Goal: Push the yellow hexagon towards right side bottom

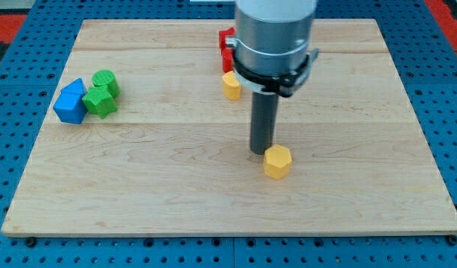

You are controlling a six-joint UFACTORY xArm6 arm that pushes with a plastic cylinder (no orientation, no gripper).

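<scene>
The yellow hexagon (pixel 277 161) lies on the wooden board, a little right of the middle and below it. My tip (pixel 261 152) stands just to the hexagon's upper left, touching it or nearly so. A second yellow block (pixel 231 85), rounded in shape, sits further toward the view's top, left of the rod.
A red block (pixel 226 48) sits at the view's top middle, partly hidden by the arm's body. Two green blocks (pixel 103 92) and two blue blocks (pixel 71 103) cluster at the view's left. The wooden board (pixel 362 193) lies on a blue pegboard surface.
</scene>
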